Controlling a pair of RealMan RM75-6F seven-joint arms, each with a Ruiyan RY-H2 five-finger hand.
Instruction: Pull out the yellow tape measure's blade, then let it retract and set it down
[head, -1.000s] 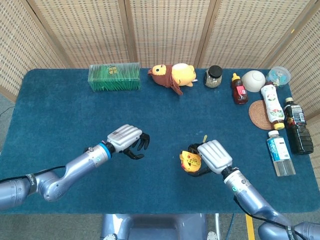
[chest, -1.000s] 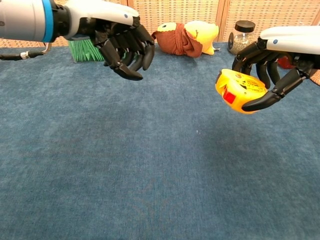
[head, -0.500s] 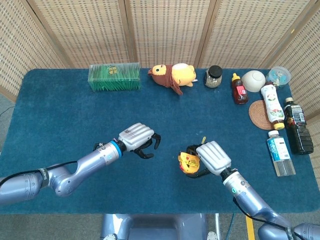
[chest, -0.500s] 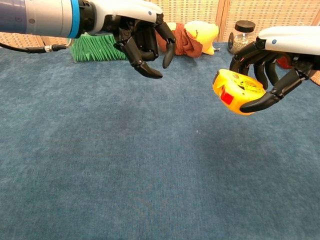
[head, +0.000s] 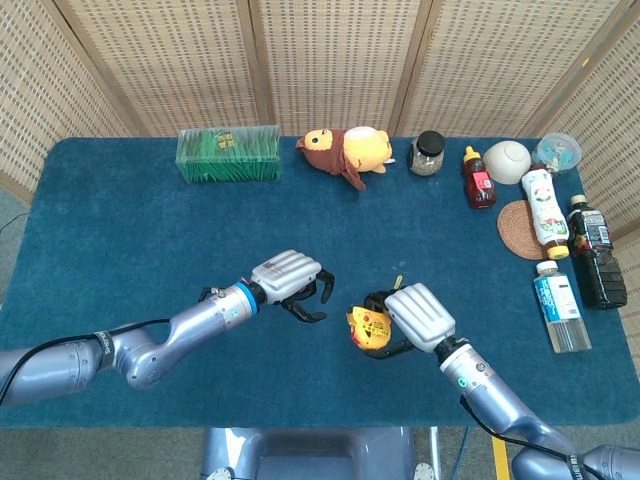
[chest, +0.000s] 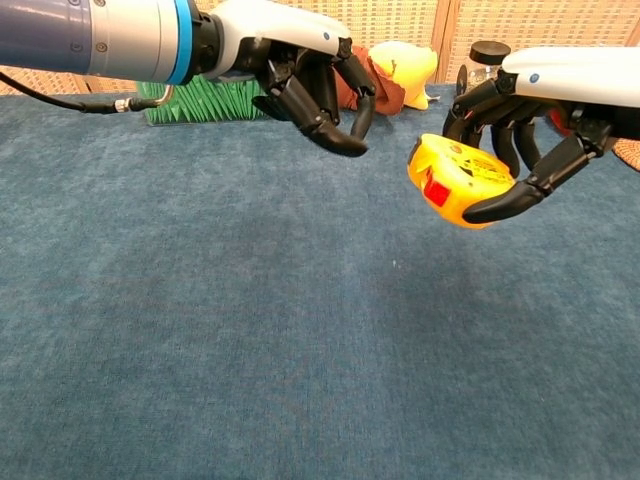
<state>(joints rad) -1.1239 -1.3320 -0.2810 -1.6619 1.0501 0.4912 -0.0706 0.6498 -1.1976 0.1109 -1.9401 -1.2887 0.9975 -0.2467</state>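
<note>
The yellow tape measure (head: 364, 328) (chest: 452, 182), with a red button on its face, is off the table in my right hand (head: 412, 320) (chest: 520, 125), whose dark fingers wrap its case. No blade shows outside the case. My left hand (head: 292, 282) (chest: 300, 70) hovers just left of it with its fingers curled downward and nothing in them, a short gap away from the tape measure.
Along the back edge stand a green box (head: 228, 154), a plush duck (head: 345, 150), a jar (head: 428, 153), a sauce bottle (head: 478, 178) and a white bowl (head: 507, 160). Bottles (head: 561, 305) and a woven coaster (head: 520, 230) line the right side. The blue cloth (head: 120, 240) covers the table.
My left hand has travelled right, closing most of the gap to the tape measure. My right hand has shifted slightly left with the tape measure still in it.
</note>
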